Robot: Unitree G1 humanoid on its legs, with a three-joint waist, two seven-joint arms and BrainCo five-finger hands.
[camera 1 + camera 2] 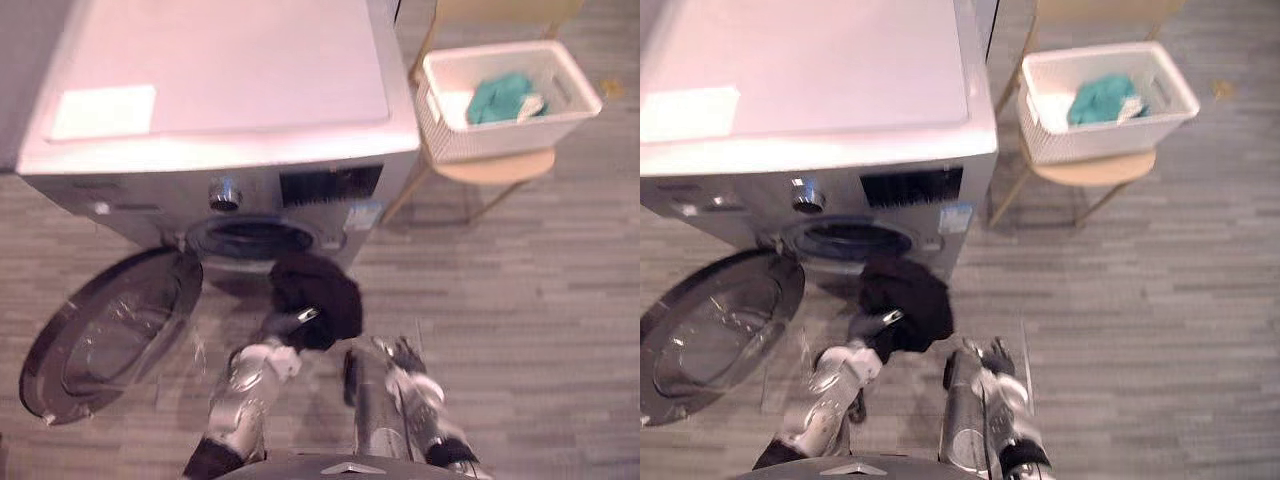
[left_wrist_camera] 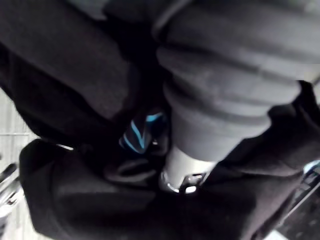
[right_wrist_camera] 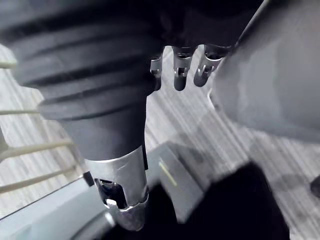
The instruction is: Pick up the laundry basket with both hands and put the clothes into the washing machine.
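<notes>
A black garment (image 1: 320, 285) hangs just below the washing machine's round opening (image 1: 250, 238), bunched over my left hand (image 1: 300, 330). In the left wrist view the black cloth (image 2: 75, 200) wraps round the hand and the thumb (image 2: 182, 175) presses into it. My right hand (image 1: 405, 362) hangs low beside it, and its fingers (image 3: 182, 65) are relaxed with nothing in them. The white laundry basket (image 1: 500, 130) stands on a chair at the far right with a teal garment (image 1: 500, 97) inside, away from both hands.
The washing machine (image 1: 220, 90) fills the upper left. Its glass door (image 1: 110, 335) is swung wide open to the left, low over the floor. The wooden chair (image 1: 495, 168) under the basket stands close to the machine's right side. Grey plank floor (image 1: 540, 330) lies to the right.
</notes>
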